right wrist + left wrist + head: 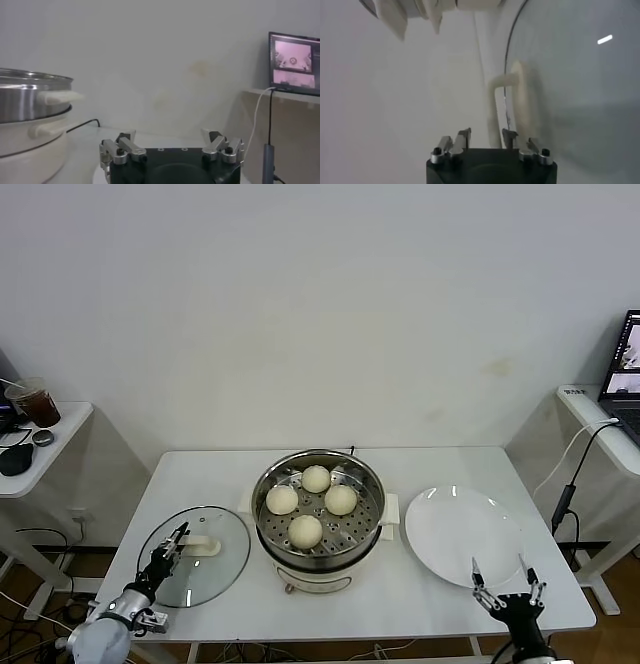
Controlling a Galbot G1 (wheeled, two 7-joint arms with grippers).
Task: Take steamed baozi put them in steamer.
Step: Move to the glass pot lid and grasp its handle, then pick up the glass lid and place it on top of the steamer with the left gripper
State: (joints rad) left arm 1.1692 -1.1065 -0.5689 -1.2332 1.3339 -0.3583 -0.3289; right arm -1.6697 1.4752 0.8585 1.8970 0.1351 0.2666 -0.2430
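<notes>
- Head view: four steamed baozi (316, 479) sitting on the perforated tray inside the steamer (318, 572), at the middle of the white table (440, 469); judging the loading as already finished.
- Lying flat at the robot's left of the steamer: glass lid (195, 556), handle up, probably kept near for covering the pot.
- Resting at the right: bare white plate (463, 535), likely the place where the buns came from.
- Hovering over the lid, close to its handle: left gripper (172, 545).
- Waiting at the near edge of the plate: right gripper (506, 584), spread wide, holding nothing.
- Left wrist view: left gripper (486, 140) standing narrow just before the lid handle (512, 107), gripping nothing yet.
- Right wrist view: right gripper (171, 145) standing wide apart and idle, steamer (30, 102) off to one side.
</notes>
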